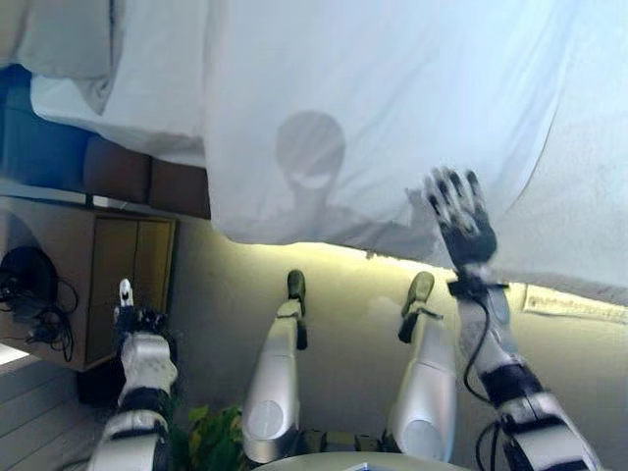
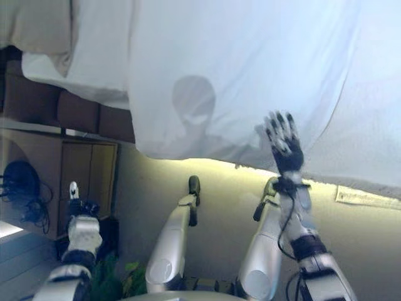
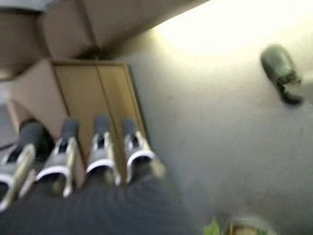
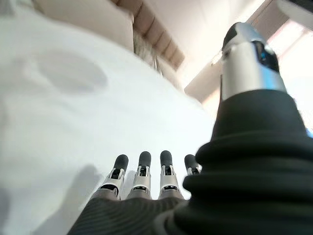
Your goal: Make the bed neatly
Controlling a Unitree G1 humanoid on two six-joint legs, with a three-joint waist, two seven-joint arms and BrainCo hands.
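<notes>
A white sheet (image 1: 392, 108) covers the bed and hangs over its near edge. My right hand (image 1: 457, 214) is raised in front of that hanging edge, fingers straight and spread, holding nothing; its wrist view shows the fingers (image 4: 142, 171) over the white sheet (image 4: 73, 112). A pillow (image 4: 88, 17) lies at the far end in that view. My left hand (image 1: 130, 319) hangs low at the left, well away from the bed, its fingers (image 3: 102, 147) straight and holding nothing.
A wooden cabinet (image 1: 118, 275) stands at the left beside the bed's brown padded frame (image 1: 147, 177). Cables and a dark object (image 1: 29, 285) lie on top of it. A green plant (image 1: 211, 432) shows at the bottom. Pale floor runs along the bed.
</notes>
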